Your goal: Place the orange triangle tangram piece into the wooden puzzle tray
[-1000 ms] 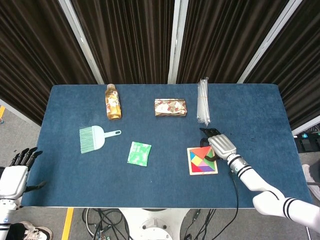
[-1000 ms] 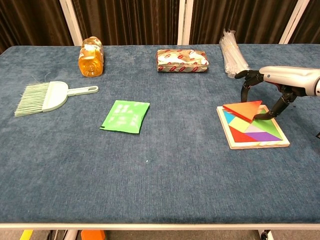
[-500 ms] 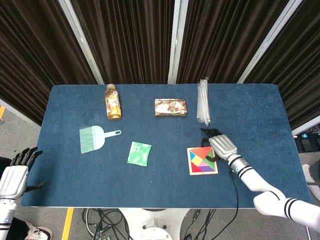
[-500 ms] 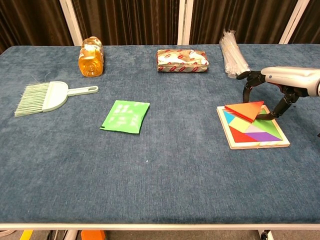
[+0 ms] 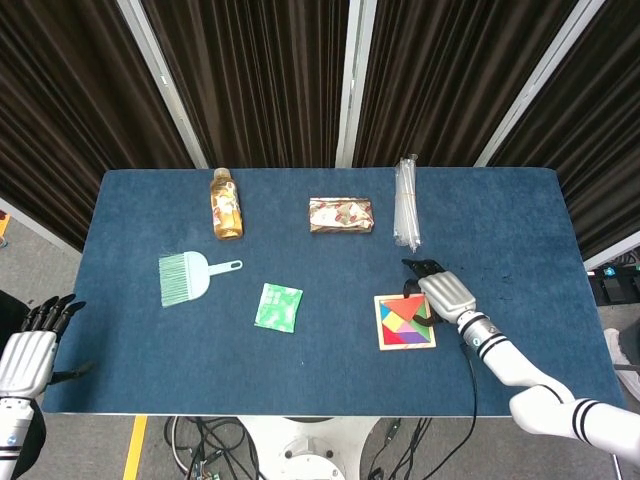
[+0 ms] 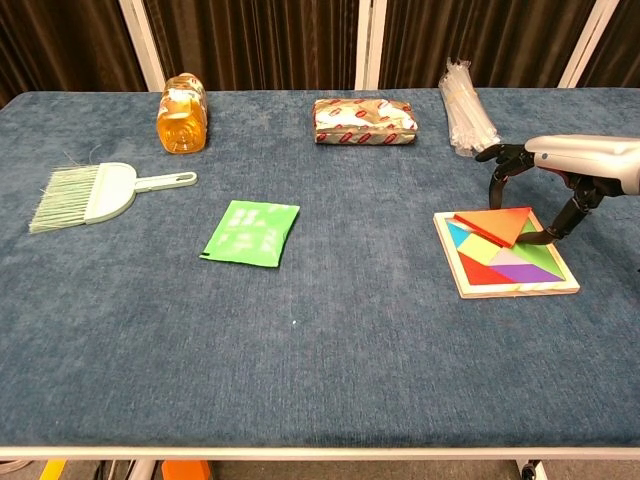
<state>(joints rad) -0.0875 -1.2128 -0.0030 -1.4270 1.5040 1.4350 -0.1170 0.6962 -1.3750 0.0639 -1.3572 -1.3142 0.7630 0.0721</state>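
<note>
A blue cloth-covered table [image 6: 400, 360] carried the clutter. An amber plastic bottle with an orange label [image 6: 181, 113] lay on its side at the far left. Nearer on that side lay a pale mint-green hand brush [image 6: 96, 194], bristles left, handle pointing right. A flat green sachet [image 6: 250, 232] lay toward the middle. A shiny brown-and-red foil packet [image 6: 364, 121] lay far centre. A clear bundle of plastic straws [image 6: 463, 117] lay at the far right.

Orange triangle [image 6: 496, 223], green packet [image 6: 250, 232], blue table [image 6: 330, 330], mint brush [image 6: 95, 194]
</note>
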